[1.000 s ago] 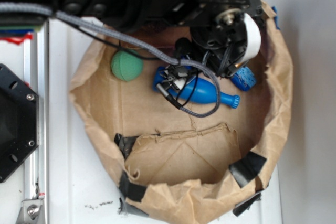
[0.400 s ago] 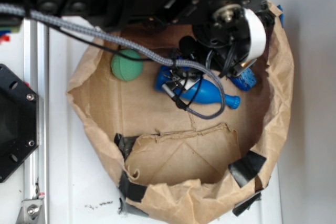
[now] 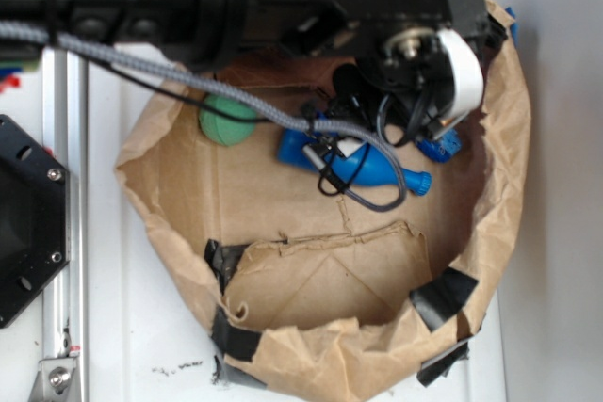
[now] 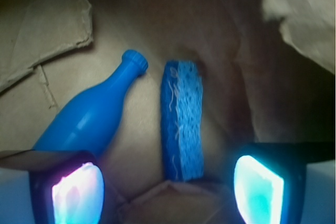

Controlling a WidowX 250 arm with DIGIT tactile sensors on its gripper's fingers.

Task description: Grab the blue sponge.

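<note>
Gripper (image 4: pixel 168 182) spread wide, holding nothing, poised over the sponge (image 4: pixel 181 119), which lies on the paper floor just ahead and between the pads (image 4: pixel 76 192). Long axis pointing straight away from the tool, so a close would take it across its narrow width. Bottle (image 4: pixel 94 114) just to the left, apparently not touching, though dim light blurs the gap.

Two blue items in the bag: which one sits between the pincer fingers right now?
The blue sponge, the rough, flat block standing on edge. The smooth blue bottle lies left of it, in front of the left finger, outside the open pincer.

blue sponge (image 3: pixel 441 148) mostly behind end effector (image 3: pixel 429 91)
</note>
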